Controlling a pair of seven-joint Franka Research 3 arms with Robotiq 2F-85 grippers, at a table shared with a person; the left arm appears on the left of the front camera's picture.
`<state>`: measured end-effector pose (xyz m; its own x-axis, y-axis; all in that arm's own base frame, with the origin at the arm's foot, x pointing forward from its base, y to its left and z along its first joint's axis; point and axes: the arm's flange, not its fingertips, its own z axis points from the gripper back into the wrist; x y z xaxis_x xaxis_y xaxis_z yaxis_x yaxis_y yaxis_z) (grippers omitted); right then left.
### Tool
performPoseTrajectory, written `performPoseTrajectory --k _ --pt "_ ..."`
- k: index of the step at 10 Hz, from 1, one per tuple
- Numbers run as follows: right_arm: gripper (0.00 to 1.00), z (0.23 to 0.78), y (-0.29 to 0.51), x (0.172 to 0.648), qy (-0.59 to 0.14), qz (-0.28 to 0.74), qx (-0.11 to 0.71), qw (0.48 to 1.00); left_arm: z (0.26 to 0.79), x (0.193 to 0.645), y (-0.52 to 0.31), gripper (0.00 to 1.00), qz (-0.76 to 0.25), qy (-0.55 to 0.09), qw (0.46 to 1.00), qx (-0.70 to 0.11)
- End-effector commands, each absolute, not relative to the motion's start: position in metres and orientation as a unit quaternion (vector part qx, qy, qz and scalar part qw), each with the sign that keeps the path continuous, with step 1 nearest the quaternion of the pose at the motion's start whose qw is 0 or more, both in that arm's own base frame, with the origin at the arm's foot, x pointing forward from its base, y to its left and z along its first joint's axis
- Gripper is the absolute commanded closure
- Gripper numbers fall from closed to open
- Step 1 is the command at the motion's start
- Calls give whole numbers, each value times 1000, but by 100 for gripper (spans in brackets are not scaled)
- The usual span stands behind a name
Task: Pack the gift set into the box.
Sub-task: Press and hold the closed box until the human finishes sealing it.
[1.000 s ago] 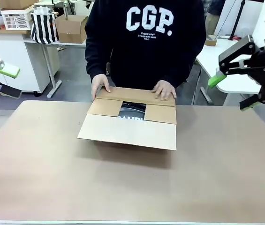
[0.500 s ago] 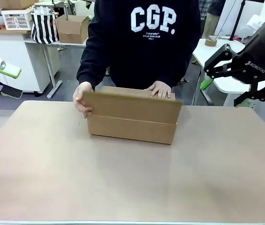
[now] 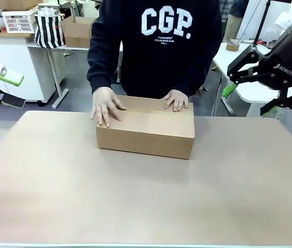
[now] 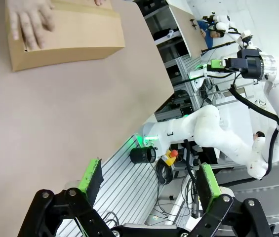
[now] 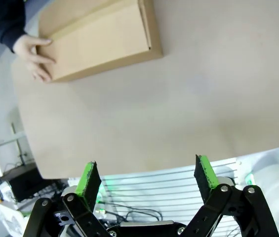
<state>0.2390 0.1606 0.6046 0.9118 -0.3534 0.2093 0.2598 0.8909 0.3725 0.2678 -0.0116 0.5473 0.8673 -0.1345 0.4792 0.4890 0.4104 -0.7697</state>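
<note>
Brown corrugated cardboard with its flaps folded down: the box (image 3: 144, 130) sits at the far middle of the table (image 3: 58, 196), directly in front of the person. Both of the person's hands press on its top, one hand (image 3: 105, 106) near the end on the robot's left, the other hand (image 3: 177, 99) at the far edge toward the right. With the lid down, the gift set is hidden; I judge it to be inside. The box's long axis runs side to side, nearly parallel to the table's far edge, so its short ends face the two arms. Off the table's left side the left gripper (image 3: 3, 89) hangs with jaws spread wide and empty. The right gripper (image 3: 246, 102) hovers beyond the far right corner, also wide open and holding nothing. The right one looks nearer; from it the box lies lower and toward the robot's left, so any pressing or steadying would probably fall to that arm.
</note>
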Motion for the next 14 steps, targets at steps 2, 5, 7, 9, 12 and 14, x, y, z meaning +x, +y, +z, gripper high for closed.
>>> performPoseTrajectory --k 2,5,7,9,12,14 --pt "0 605 159 240 -133 -147 178 964 548 269 -14 0 -198 -183 812 -517" --pt "0 605 159 240 -133 -147 178 964 548 269 -14 0 -198 -183 812 -517" --pt "0 605 159 240 -133 -147 178 964 548 269 -14 0 -198 -183 812 -517" --pt "0 605 159 240 -133 -147 178 964 548 269 -14 0 -198 -183 812 -517" --pt "0 605 159 240 -133 -147 178 964 548 269 -14 0 -198 -183 812 -517" --pt "0 605 159 240 -133 -147 178 964 548 269 -14 0 -198 -183 812 -517"
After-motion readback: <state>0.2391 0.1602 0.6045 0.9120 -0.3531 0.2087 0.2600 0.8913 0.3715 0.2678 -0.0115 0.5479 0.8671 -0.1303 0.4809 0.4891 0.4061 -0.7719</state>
